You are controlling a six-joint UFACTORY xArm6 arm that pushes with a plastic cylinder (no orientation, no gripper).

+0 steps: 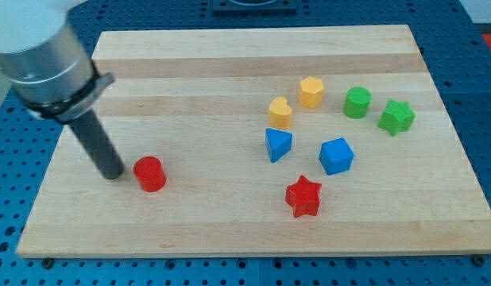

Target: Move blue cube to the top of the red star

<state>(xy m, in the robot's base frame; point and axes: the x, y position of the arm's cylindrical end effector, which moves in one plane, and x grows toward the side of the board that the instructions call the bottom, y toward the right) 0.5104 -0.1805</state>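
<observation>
Lying flat on a blue perforated base (476,48), a pale wooden board (230,71) filling most of the view.

Sitting right of the board's centre: blue cube (336,156), resting flat, untouched. Lying just below it and slightly toward the view's left: red star (303,196), close to the cube but apart from it, a thin strip of wood showing between them. Standing to the cube's left, near but not touching: blue triangular block (278,144). Sitting above that one, toward the view's top: yellow heart-like block (280,112), and up to its right a yellow hexagonal block (311,92). Ranging further to the view's right along the same arc: green cylinder (357,102), then green star (396,117), just beside each other without meeting.

Standing well apart from the whole cluster, on the view's left half of the board: red cylinder (150,174), upright. Resting just beside it on its left: my tip (113,172), at the lower end of the dark rod leaning down from a grey housing at the view's top left corner. Not touching the red cylinder, only very near. Lying well away from the blue cube and the red star, with the red cylinder between.

No jaws on this rod; nothing being pinched or held.
</observation>
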